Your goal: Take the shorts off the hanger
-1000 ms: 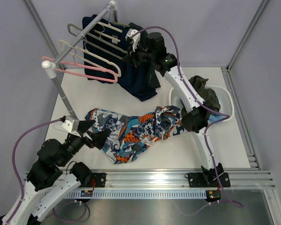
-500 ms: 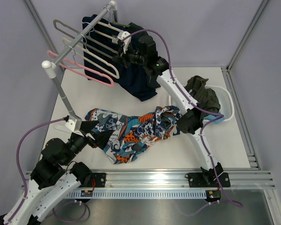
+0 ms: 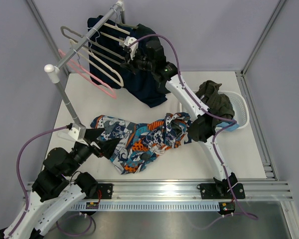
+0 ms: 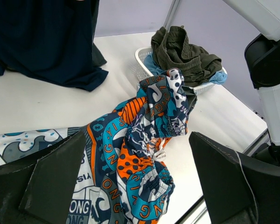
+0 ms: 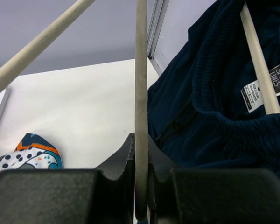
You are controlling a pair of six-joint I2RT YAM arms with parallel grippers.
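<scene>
Where the rail (image 3: 84,38) crosses upper left: navy shorts (image 3: 149,92) hang upper centre, right gripper (image 3: 131,54) beside them.
Left wrist: left gripper (image 4: 137,140) spread wide over patterned shorts (image 4: 149,140), lower centre.
Right wrist: jaws clamped on beige hanger (image 5: 141,93), centre; navy shorts right.

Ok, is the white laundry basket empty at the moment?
No, the basket holds a crumpled olive-green garment, with a bit of blue fabric showing beneath it in the left wrist view.
</scene>
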